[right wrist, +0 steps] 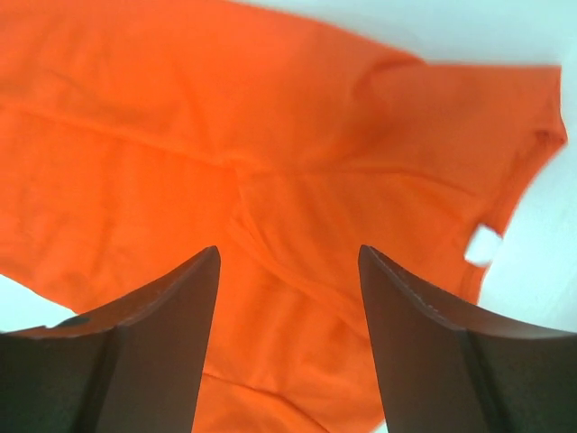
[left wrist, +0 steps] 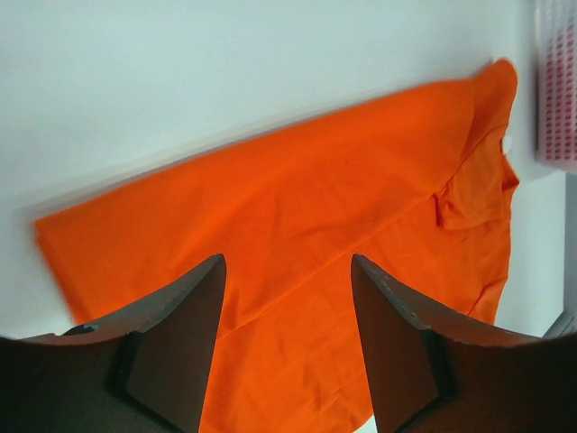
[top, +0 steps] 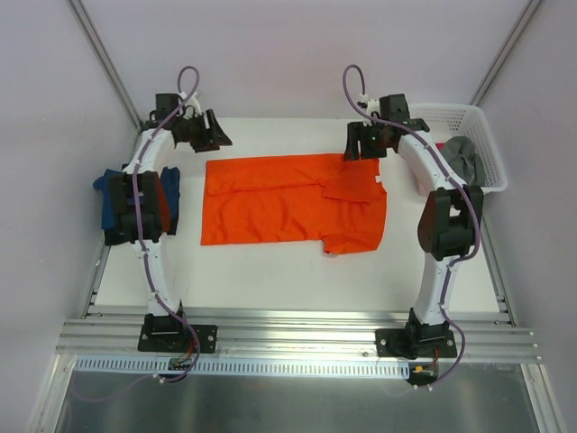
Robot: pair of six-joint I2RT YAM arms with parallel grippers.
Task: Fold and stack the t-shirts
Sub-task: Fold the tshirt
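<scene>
A bright orange t-shirt (top: 288, 200) lies spread on the white table, partly folded, with a sleeve turned in at the right. It fills much of the left wrist view (left wrist: 297, 225) and the right wrist view (right wrist: 270, 153). My left gripper (top: 206, 133) hangs open above the table just beyond the shirt's far left corner, holding nothing. My right gripper (top: 365, 144) hangs open over the shirt's far right corner, holding nothing. A dark blue t-shirt (top: 106, 194) lies folded at the left edge under the left arm. A grey t-shirt (top: 460, 158) lies in the basket.
A white plastic lattice basket (top: 469, 122) stands at the back right corner, close behind the right arm. The left arm's elbow (top: 135, 207) hangs over the folded pile at the left. An aluminium rail (top: 288, 329) runs along the near edge.
</scene>
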